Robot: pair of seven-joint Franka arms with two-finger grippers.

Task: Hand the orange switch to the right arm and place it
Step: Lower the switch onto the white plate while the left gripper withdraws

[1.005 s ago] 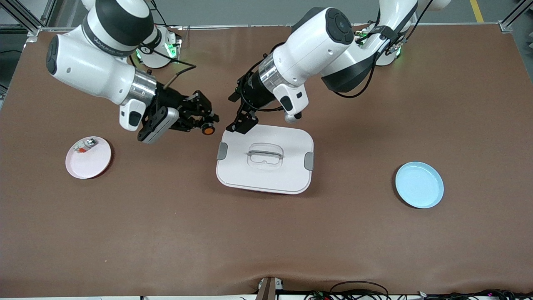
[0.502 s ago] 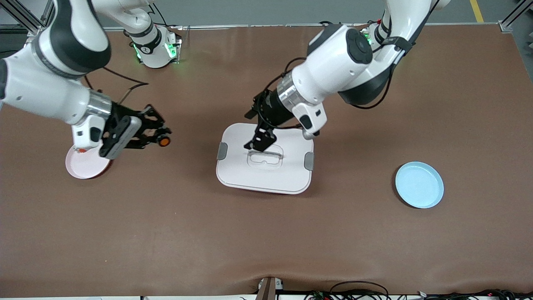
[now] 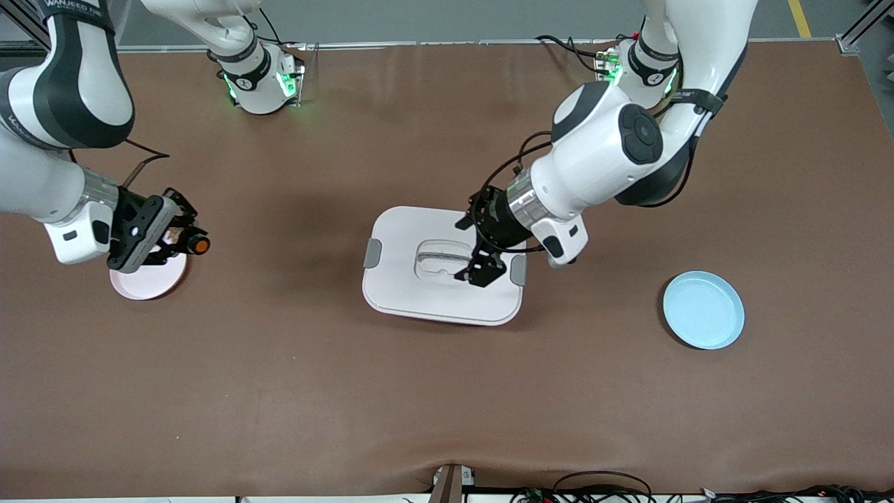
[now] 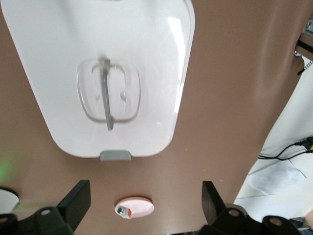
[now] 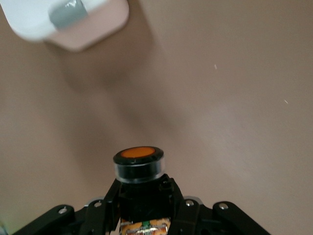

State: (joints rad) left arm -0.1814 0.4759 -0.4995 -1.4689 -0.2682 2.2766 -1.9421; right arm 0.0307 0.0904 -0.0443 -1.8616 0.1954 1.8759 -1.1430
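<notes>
Holding the orange switch point(image 3: 200, 245) in our right gripper point(image 3: 183, 241) over the pink plate point(image 3: 148, 281), we next lower it; our left gripper point(image 3: 480, 269), spread wide, is moving.

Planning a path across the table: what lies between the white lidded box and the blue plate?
Only bare brown table between the box and the blue plate, seen in the front view.

right tool point(image 3: 183, 242) carried orange switch point(image 3: 200, 245) over to pink plate point(image 3: 143, 283), left tool point(image 3: 479, 270) lowered over white lid point(image 3: 443, 264)
</notes>
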